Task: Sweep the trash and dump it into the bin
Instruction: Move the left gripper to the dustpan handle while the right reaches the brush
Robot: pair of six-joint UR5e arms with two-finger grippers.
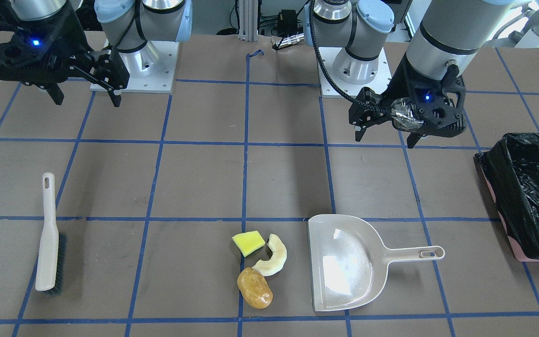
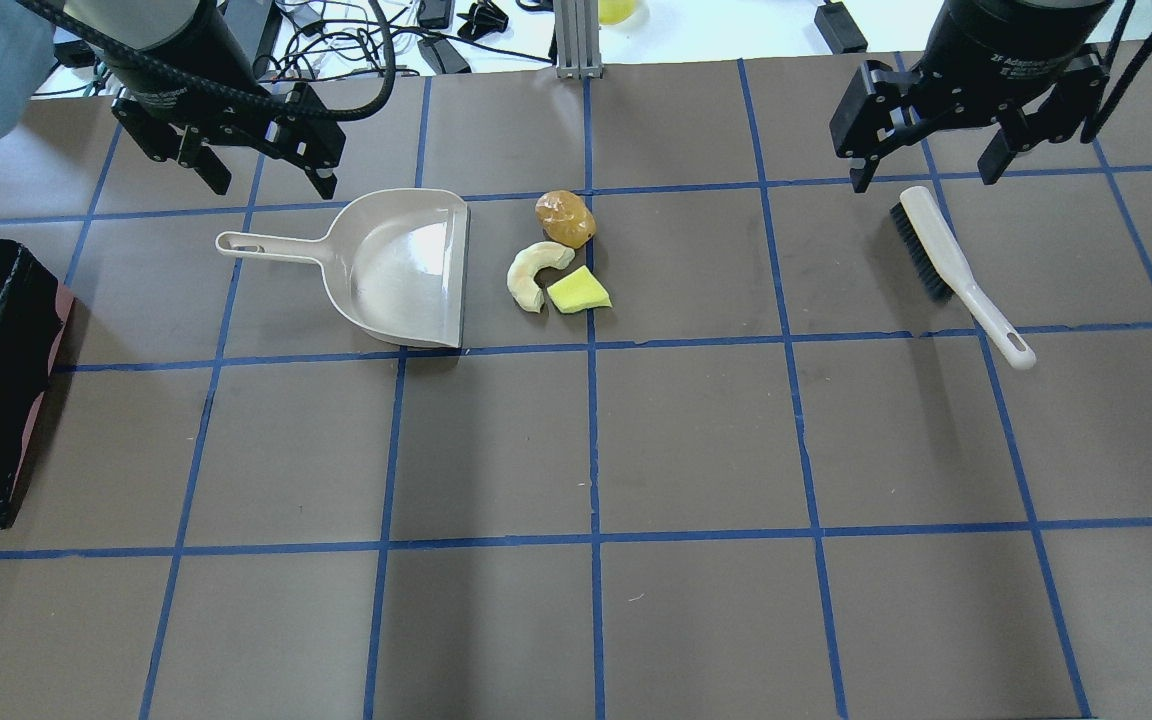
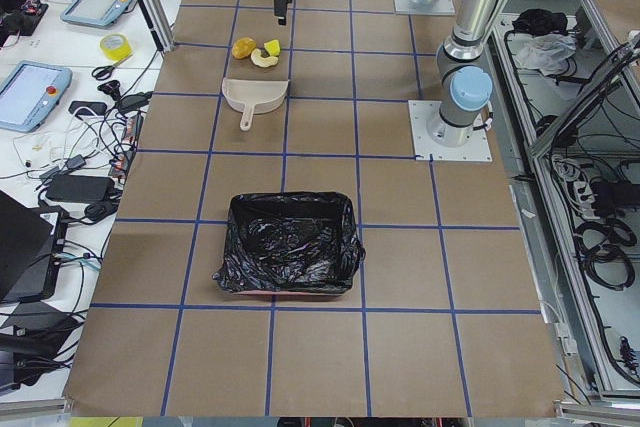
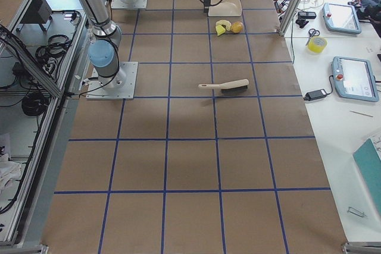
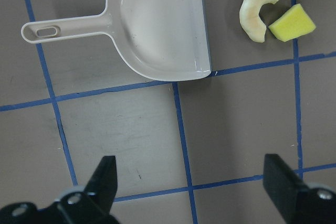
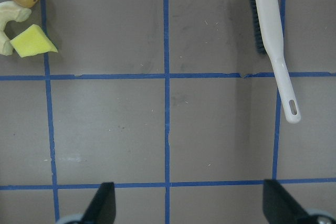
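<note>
You have the bin at the left end of the bench, well apart from the rest. The left hand and right hand hang above the bench, both spread wide and holding nothing. The dustpan lies near the left hand and the brush near the right; just beside the pan's mouth sit the cream slice, yellow wedge and amber lump.

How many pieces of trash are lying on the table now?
3, all beside the open edge of the dustpan: the amber lump, the cream crescent and the yellow wedge. None seems hidden.
</note>
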